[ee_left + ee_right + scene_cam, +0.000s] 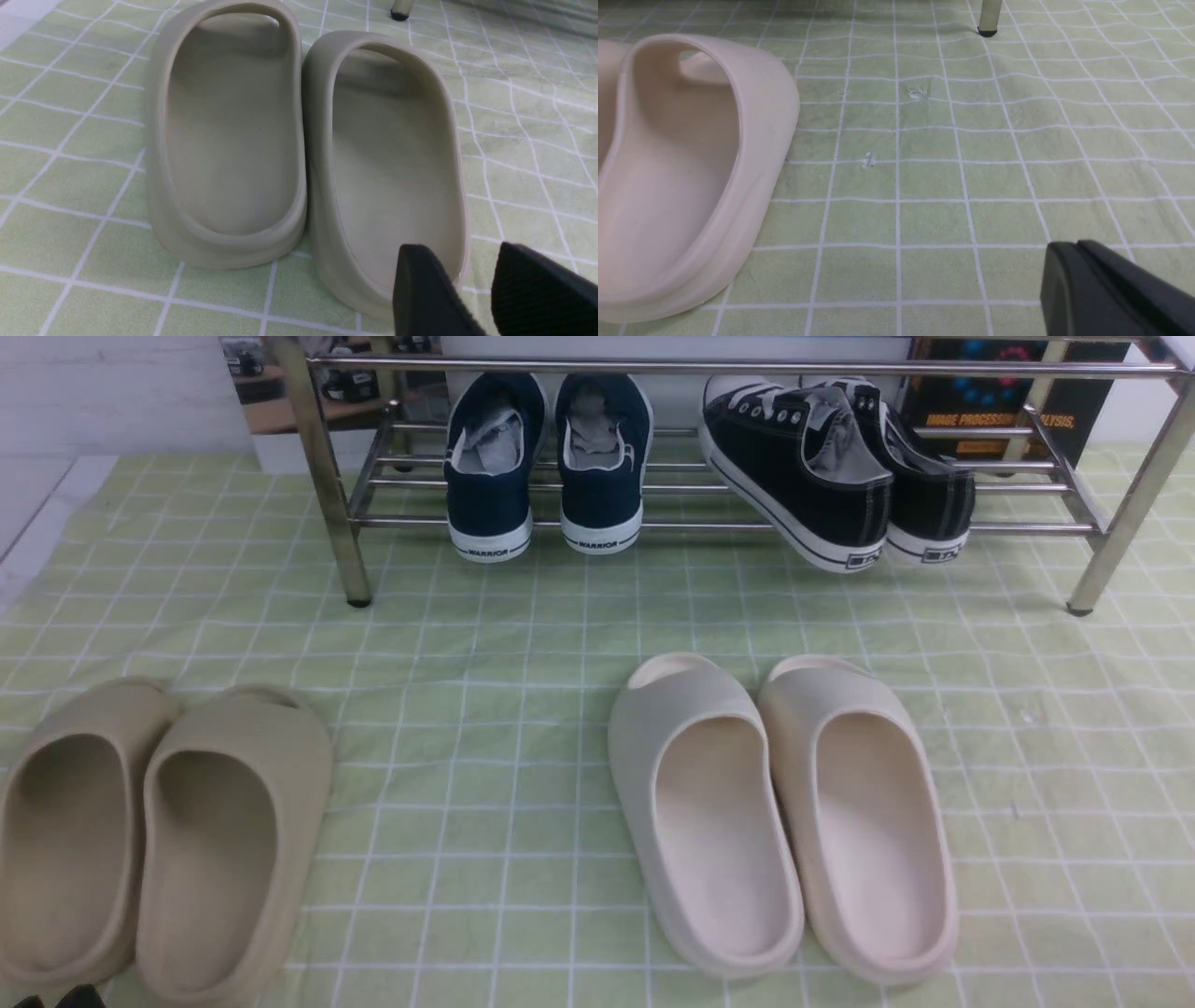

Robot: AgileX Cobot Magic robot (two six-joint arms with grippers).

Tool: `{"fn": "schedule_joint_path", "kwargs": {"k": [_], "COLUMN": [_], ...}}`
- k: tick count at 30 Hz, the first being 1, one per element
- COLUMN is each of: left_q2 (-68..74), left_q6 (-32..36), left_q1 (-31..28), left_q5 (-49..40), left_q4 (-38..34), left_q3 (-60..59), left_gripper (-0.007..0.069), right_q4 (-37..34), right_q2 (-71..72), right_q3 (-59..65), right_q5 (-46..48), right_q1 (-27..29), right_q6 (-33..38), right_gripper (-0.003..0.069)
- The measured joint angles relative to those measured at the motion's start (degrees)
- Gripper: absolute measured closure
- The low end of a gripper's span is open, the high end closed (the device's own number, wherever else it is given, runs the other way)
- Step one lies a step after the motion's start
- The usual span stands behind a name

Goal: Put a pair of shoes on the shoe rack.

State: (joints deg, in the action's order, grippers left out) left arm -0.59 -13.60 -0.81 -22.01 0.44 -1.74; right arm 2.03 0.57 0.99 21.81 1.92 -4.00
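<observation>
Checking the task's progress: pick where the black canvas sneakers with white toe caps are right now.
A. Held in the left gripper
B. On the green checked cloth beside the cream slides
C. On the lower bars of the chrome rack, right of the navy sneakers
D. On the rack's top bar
C: the black canvas sneakers rest on the shoe rack's lower bars, to the right of the navy sneakers.

Two tan slides [303, 154] lie side by side, touching, on the green checked cloth [70, 196]. The left gripper [472, 275] hangs above the heel of one slide, its black fingers [420, 289] apart and empty. A rack leg's foot [400, 10] stands beyond.
</observation>
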Motion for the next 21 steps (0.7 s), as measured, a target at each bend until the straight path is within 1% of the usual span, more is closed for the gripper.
{"fn": "schedule_joint_path", "kwargs": {"k": [21], "left_q2": [0.00], "left_q6": [0.00], "left_q1": [0.00], "left_q5": [0.00], "left_q4": [0.00], "left_q3": [0.00], "left_gripper": [0.0386], "right_q4": [0.00], "right_q2": [0.00], "right_q3": [0.00], "right_q5": [0.00], "right_q1": [0.00], "right_q6": [0.00], "right_gripper": [0.0616]}}
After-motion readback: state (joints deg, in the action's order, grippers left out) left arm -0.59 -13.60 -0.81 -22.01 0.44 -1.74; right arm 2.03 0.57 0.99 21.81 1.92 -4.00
